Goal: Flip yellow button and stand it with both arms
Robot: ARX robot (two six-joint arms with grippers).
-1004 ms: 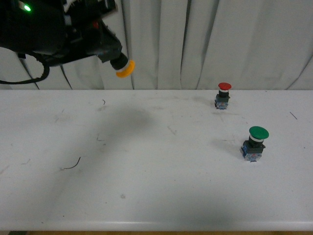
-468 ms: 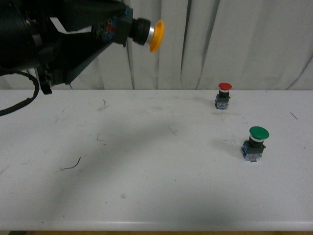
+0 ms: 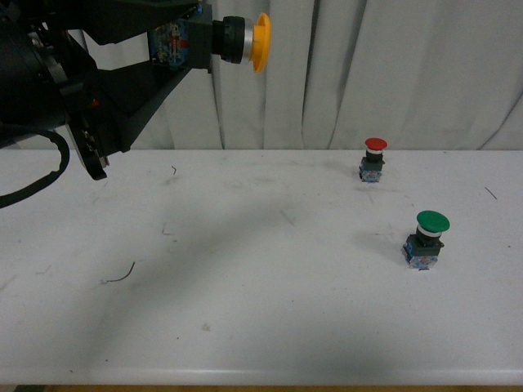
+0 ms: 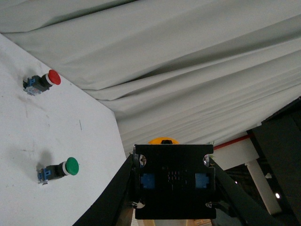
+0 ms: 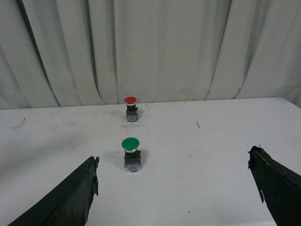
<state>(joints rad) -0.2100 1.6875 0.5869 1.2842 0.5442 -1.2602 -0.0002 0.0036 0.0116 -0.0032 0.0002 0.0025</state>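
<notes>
While my left gripper [image 3: 184, 42] is closed on its dark block base, the small push-button with a round yellow cap [image 3: 245, 41] is held high in the air, above the left part of the white, scratched table [image 3: 245, 318]. It lies sideways, with the cap pointing toward my right side. In the left wrist view I see its black base and two blue parts between my fingers [image 4: 117, 188].

My right gripper [image 5: 173, 160] stands wide apart, and nothing is between its black fingers. Further on the table stands the green-capped push-button [image 5: 131, 153], upright. Behind it, well apart, stands the smaller red-capped push-button [image 5: 130, 107], near the far edge. Behind everything hangs the pale pleated curtain [image 5: 155, 47].
</notes>
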